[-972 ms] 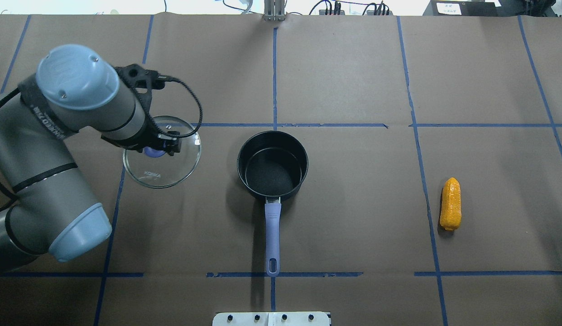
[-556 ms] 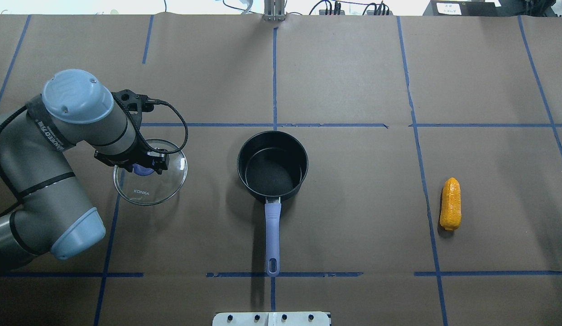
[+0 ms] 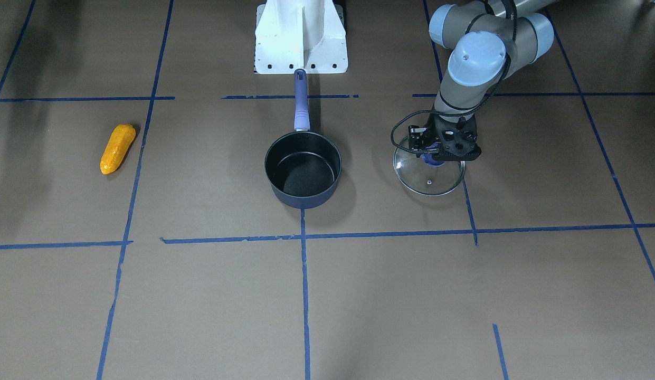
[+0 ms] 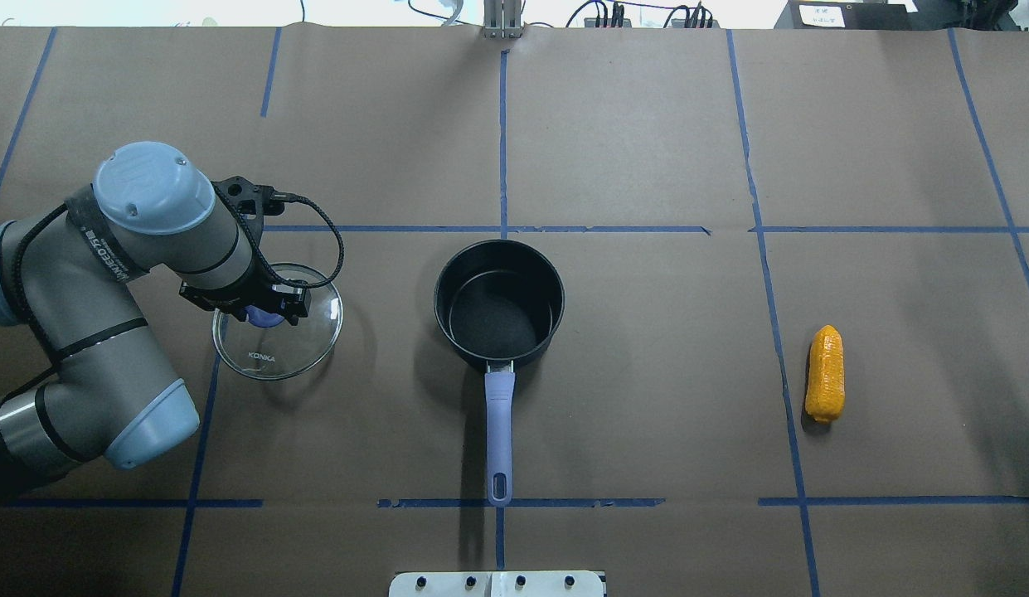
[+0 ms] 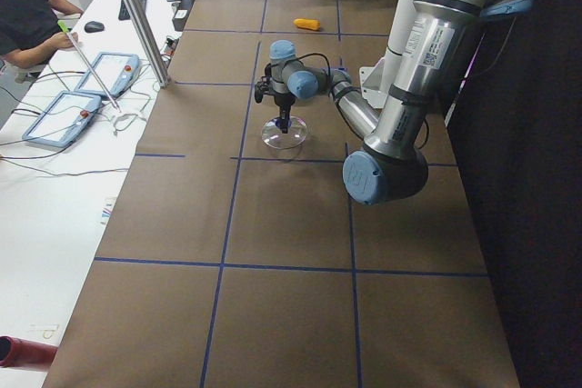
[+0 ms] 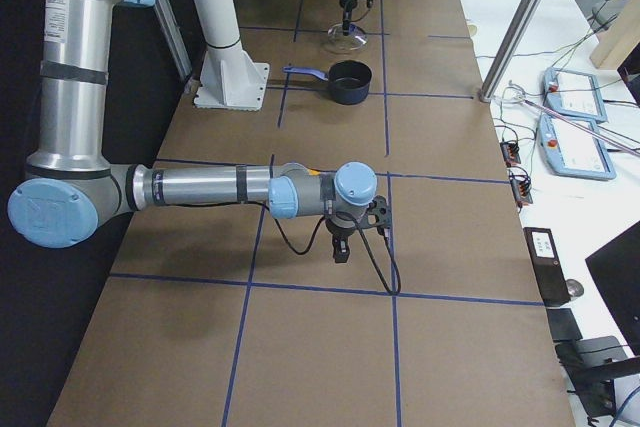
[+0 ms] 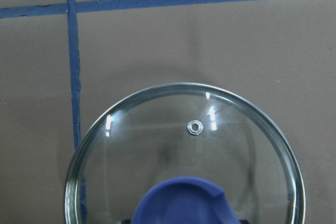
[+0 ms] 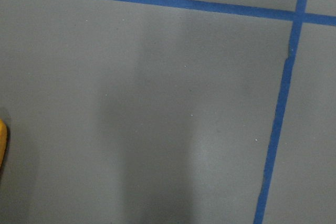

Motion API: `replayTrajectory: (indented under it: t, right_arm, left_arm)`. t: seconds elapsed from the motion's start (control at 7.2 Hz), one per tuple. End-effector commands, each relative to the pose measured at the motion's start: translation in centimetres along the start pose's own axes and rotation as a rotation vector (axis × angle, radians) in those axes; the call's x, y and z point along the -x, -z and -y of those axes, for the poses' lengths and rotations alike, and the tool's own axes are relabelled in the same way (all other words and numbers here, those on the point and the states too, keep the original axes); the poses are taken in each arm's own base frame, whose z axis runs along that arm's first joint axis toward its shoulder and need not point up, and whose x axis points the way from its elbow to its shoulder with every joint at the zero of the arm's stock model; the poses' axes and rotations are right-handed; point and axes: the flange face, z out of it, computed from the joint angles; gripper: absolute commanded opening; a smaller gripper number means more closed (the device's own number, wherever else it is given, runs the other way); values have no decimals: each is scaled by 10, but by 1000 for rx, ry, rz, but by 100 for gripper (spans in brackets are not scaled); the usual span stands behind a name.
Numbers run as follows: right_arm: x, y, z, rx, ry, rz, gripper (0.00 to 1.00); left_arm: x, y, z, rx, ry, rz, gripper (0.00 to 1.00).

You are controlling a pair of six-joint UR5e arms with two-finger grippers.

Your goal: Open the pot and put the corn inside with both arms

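The pot (image 4: 499, 303) stands open at the table's middle, its purple handle (image 4: 499, 423) pointing at the robot; it also shows in the front view (image 3: 303, 170). The corn (image 4: 825, 373) lies alone on the right side and shows as a sliver in the right wrist view (image 8: 1, 145). My left gripper (image 4: 264, 315) is shut on the blue knob (image 7: 184, 203) of the glass lid (image 4: 278, 352), held low to the pot's left; I cannot tell if the lid touches the table. My right gripper (image 6: 341, 252) shows in the exterior right view and at the top edge of the left view, pointing down; I cannot tell if it is open or shut.
The white base mount (image 3: 301, 37) stands at the robot's edge behind the pot handle. Blue tape lines (image 4: 503, 133) cross the brown table cover. A metal post (image 6: 520, 27) and control boxes (image 6: 575, 92) are on the operators' side.
My left arm has carried the lid left and toward the robot, away from the pot, and lowered it. The pot and corn have not moved.
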Motion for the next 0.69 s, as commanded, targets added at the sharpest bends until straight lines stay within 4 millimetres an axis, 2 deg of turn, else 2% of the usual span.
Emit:
replayTrajectory:
  t: [0.0, 0.14, 0.42, 0.56]
  right_arm:
    - [42, -21, 16, -18, -39, 12, 100]
    - [59, -30, 18, -32, -63, 25, 100]
    - [86, -44, 20, -46, -96, 48, 100]
    - [99, -47, 23, -66, -114, 57, 100]
  left_arm:
    - [0, 1, 0, -2, -1, -3, 63]
    - [2, -1, 0, 0, 0, 1, 70]
    - [5, -1, 1, 0, 5, 4, 100]
    - [11, -1, -2, 2, 9, 8, 100]
